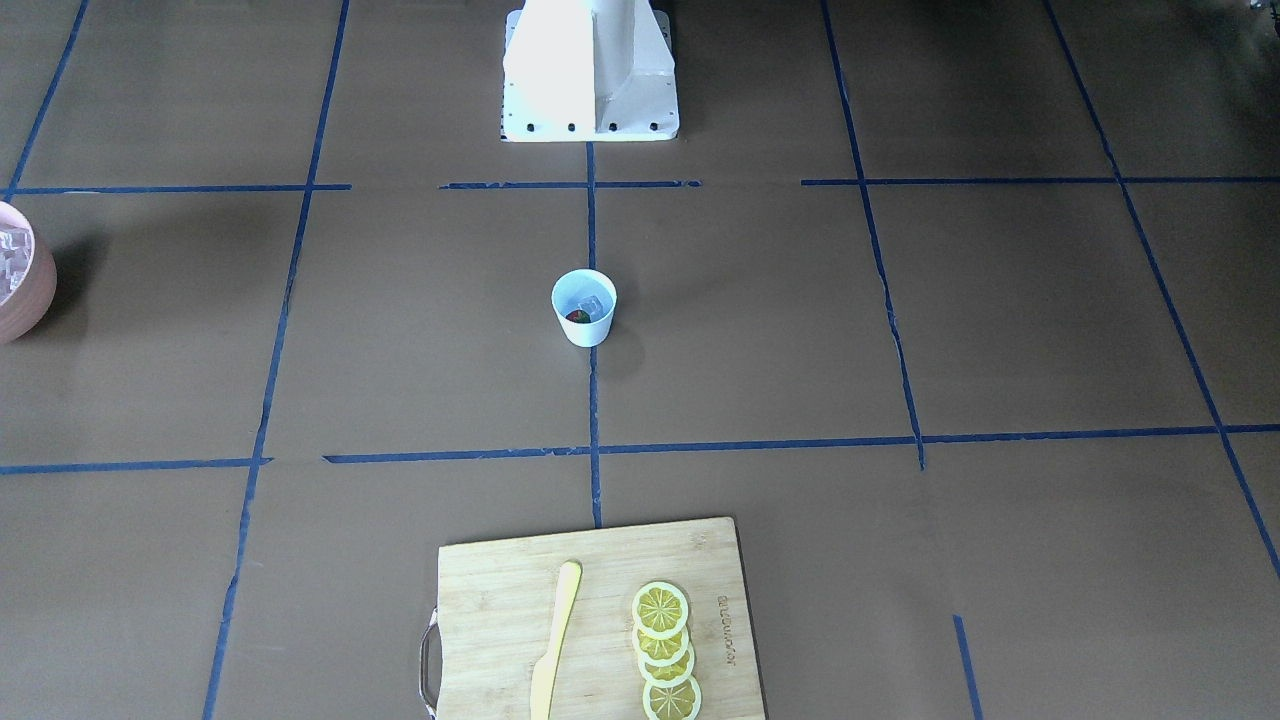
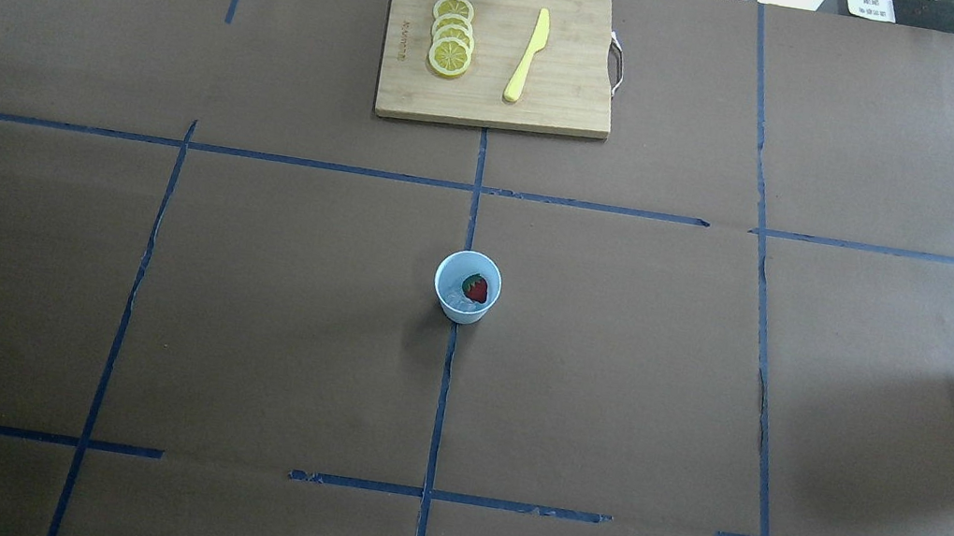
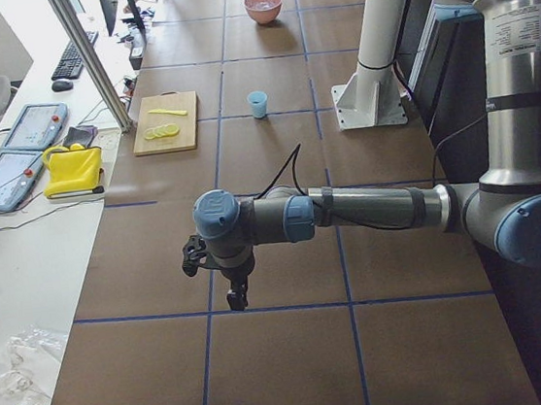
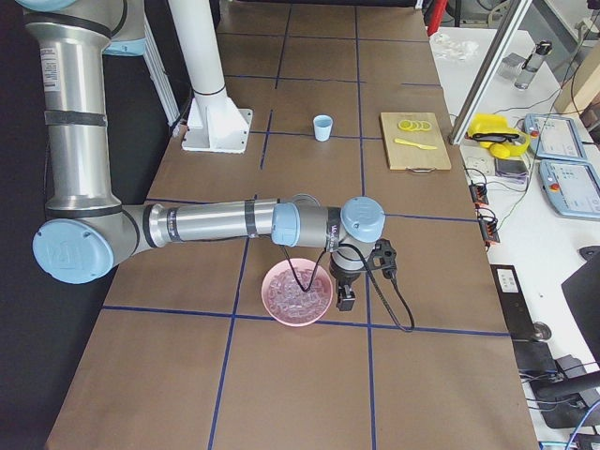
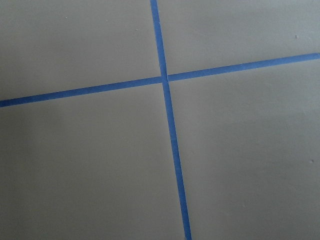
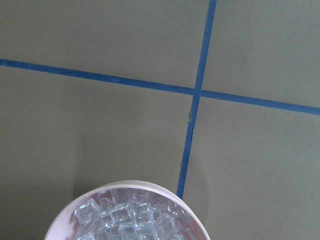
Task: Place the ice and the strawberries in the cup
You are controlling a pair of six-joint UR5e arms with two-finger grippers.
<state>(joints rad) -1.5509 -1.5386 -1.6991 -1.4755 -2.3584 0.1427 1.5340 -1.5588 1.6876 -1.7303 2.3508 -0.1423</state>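
The small light blue cup (image 2: pixel 467 286) stands at the table's middle, also in the front view (image 1: pixel 584 307). Inside it lie a red strawberry (image 2: pixel 476 288) and a clear ice cube (image 1: pixel 592 303). More ice cubes (image 6: pixel 130 220) fill a pink bowl (image 4: pixel 266 281) at the table's right end. My left gripper (image 3: pixel 235 299) hangs over bare table far from the cup, seen only in the left side view. My right gripper (image 4: pixel 344 300) hangs by the bowl's edge, seen only in the right side view. I cannot tell whether either is open or shut.
A wooden cutting board (image 2: pixel 561 82) at the far edge carries several lemon slices (image 2: pixel 452 37) and a yellow knife (image 2: pixel 527 56). The robot's white base (image 1: pixel 590 70) stands at the near edge. Blue tape lines cross the brown table.
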